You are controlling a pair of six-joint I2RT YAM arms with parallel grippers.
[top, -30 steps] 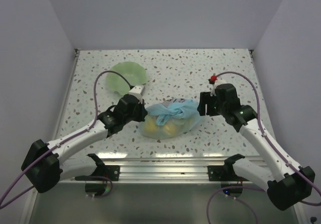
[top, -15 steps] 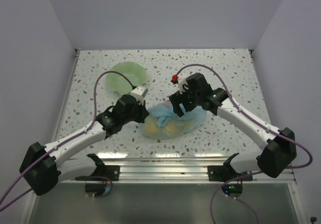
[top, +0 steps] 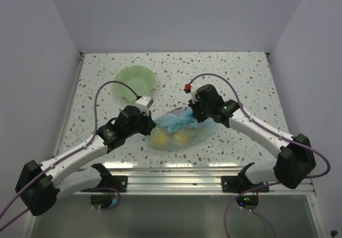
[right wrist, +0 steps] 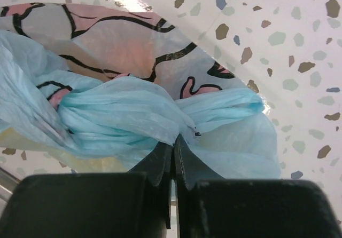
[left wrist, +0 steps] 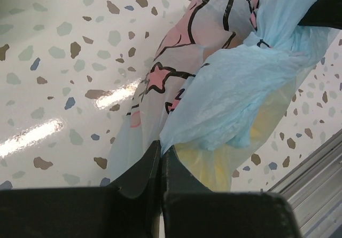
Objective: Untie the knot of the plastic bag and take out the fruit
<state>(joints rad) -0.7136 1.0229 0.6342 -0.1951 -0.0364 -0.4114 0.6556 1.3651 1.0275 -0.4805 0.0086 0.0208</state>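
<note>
I see the knot [top: 179, 119] tied on top of the plastic bag [top: 200, 133], mid-tabletop [top: 240, 72], with yellow fruit [top: 160, 138] showing through. My left pincer [left wrist: 161, 153] pinches the bag film at the knot's 9 o'clock and my right pincer [right wrist: 173, 148] pinches the knot at 3 o'clock. A green bowl [top: 136, 80] sits at 11 o'clock

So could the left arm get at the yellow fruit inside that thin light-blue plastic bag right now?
Probably not. The yellow fruit sits sealed inside the thin light-blue plastic bag, whose twisted knot is tied, and the left gripper is shut on a fold of film.
</note>
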